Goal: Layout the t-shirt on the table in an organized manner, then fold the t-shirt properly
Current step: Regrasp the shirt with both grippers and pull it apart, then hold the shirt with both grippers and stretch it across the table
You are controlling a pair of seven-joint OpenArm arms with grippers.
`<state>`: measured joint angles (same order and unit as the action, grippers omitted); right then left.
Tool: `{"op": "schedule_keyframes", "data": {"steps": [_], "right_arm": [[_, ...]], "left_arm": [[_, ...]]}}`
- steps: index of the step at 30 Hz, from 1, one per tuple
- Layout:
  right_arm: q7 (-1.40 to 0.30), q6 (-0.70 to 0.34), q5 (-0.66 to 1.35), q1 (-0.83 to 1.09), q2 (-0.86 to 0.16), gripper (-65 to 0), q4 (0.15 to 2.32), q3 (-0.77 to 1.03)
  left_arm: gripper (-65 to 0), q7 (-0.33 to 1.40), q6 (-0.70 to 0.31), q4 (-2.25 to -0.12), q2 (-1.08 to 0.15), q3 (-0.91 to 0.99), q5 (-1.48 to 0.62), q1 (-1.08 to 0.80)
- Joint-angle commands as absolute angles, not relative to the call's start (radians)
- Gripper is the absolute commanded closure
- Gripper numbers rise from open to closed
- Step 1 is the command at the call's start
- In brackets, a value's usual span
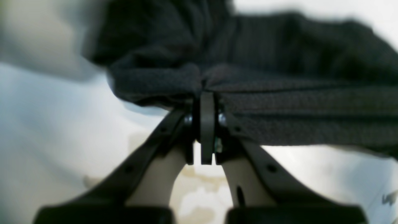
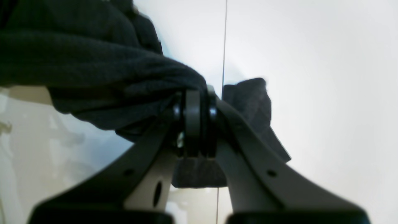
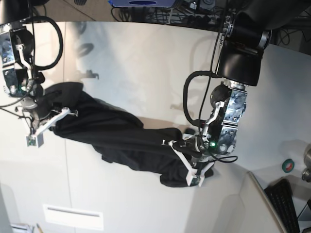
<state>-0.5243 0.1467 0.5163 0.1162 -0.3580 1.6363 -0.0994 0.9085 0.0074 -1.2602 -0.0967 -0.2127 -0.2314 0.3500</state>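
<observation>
Left claw (image 1: 207,93) pinching t-shirt (image 3: 116,136), right claw (image 2: 194,93) likewise

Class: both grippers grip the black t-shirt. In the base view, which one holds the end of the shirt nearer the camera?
The left gripper, on that view's right, holds the t-shirt at its lower, nearer end; the right gripper holds the farther end.

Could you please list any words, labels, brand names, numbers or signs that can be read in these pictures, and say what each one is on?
None can be read.
Dark marks at the lower right edge of the left wrist view: too blurred and cut off to read.
The t-shirt: only plain black cloth shows, no print or tag lettering.
The table: no writing.
</observation>
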Motion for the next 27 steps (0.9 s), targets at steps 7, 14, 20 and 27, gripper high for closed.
{"op": "schedule_keyframes", "data": {"steps": [7,14,20,27], "right_arm": [[-0.526,0.147,0.513,0.260,-0.372,0.0,1.753,-0.094],[-0.521,0.147,0.512,0.372,-0.374,0.0,1.781,-0.093],[-0.524,0.147,0.510,0.223,-0.374,0.0,1.647,-0.096],[-0.521,0.147,0.510,0.159,-0.372,0.0,1.544,-0.140]], "left_arm": [[0.0,0.901,0.013,-1.276,-0.105,-0.219,-0.223,0.354],[0.0,1.050,0.012,-1.469,-0.154,-0.217,-0.223,0.286],[0.0,1.040,0.012,-1.254,-0.105,-0.394,-0.225,0.420],[-20.2,0.885,0.012,-1.030,-0.054,-0.410,-0.229,0.466]]}}
